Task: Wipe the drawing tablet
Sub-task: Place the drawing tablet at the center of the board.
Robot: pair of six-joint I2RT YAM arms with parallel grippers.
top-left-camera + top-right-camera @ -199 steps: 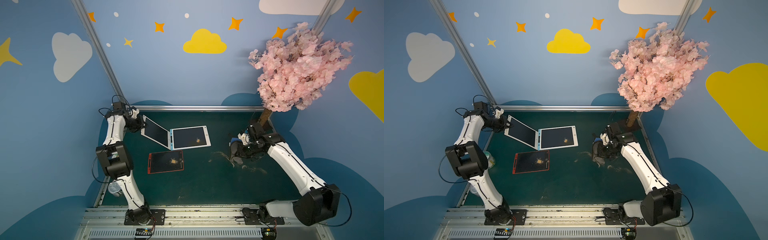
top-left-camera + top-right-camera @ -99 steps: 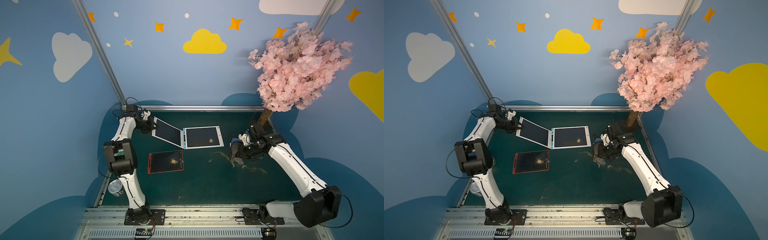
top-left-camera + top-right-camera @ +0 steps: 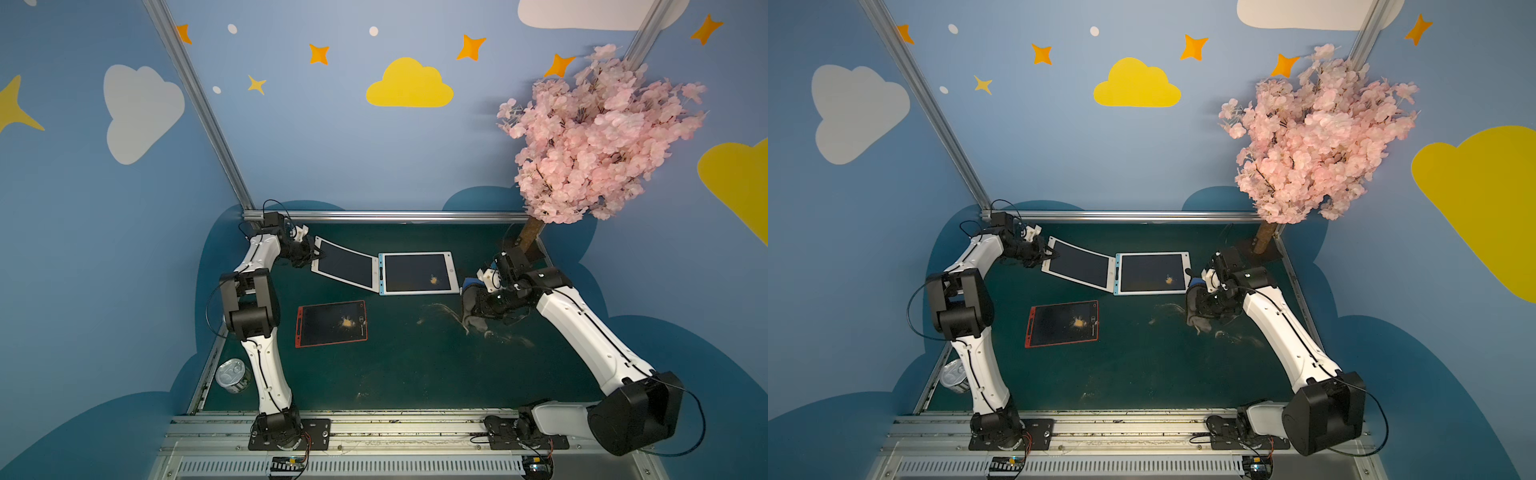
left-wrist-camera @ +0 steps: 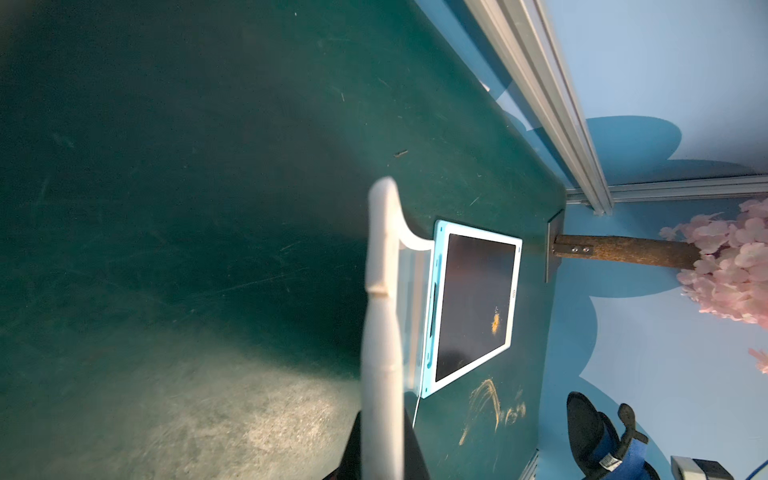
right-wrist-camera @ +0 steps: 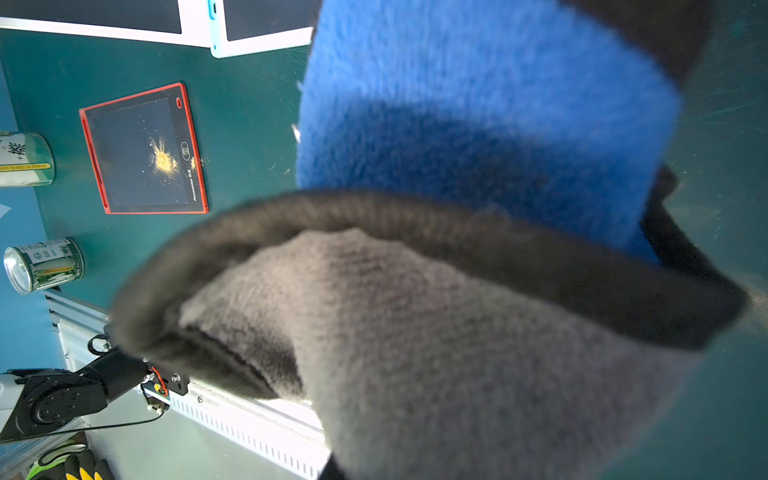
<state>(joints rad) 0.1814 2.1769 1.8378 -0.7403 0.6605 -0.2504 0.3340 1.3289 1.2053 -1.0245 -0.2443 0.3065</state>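
Grey-blue cloth (image 3: 469, 309) clamped in closed right fingers (image 3: 484, 306) | left fingers (image 3: 308, 255) pinch white tablet (image 3: 345, 266) edge, tilted, far edge apparently touching blue-framed tablet (image 3: 415, 272) | risk: wiping pressure levers tablet free from thin grip

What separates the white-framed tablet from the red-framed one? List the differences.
The white-framed tablet is gripped at its edge by the left tool and looks tilted; the red-framed tablet lies flat, untouched. The white-framed tablet's screen looks clean; the red-framed tablet carries a yellow powder smudge. Both have dark screens.
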